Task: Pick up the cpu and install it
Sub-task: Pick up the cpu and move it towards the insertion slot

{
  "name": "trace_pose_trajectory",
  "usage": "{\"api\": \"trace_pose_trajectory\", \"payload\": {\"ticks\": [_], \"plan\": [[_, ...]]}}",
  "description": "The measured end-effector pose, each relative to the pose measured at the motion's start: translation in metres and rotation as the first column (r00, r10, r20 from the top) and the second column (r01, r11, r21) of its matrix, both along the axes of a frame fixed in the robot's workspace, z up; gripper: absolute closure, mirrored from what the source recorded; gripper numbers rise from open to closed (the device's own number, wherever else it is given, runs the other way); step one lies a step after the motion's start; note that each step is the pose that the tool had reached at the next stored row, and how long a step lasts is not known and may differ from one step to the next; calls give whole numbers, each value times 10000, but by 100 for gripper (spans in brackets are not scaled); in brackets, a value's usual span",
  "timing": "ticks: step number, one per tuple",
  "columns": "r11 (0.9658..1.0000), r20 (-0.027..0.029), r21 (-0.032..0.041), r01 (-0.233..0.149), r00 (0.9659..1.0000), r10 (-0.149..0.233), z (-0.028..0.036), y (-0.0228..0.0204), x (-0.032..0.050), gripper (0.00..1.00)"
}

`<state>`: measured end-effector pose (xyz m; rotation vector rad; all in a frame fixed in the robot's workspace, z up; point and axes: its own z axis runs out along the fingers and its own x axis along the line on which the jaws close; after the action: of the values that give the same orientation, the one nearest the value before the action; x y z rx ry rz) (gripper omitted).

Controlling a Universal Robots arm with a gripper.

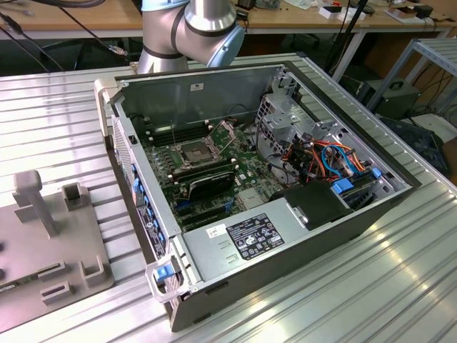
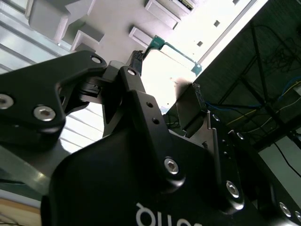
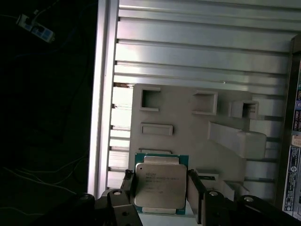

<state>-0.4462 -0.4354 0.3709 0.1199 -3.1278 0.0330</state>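
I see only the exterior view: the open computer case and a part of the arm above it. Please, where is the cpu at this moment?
Observer: In the first wrist view the cpu sits between the fingers of the gripper, with its metal top toward the camera.
Operator: Is it resting on something?
Observer: It appears lifted. The grey fixture plate lies well beneath it.
Operator: Do both fingers touch it?
Observer: Yes. In the second wrist view, one fingertip meets each end of its green edge.
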Motion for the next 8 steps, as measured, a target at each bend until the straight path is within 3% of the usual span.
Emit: {"api": "trace_pose_trajectory", "payload": {"ticks": [8], "plan": [[10000, 1, 1, 0, 10000, 0, 107, 0, 0, 45]]}}
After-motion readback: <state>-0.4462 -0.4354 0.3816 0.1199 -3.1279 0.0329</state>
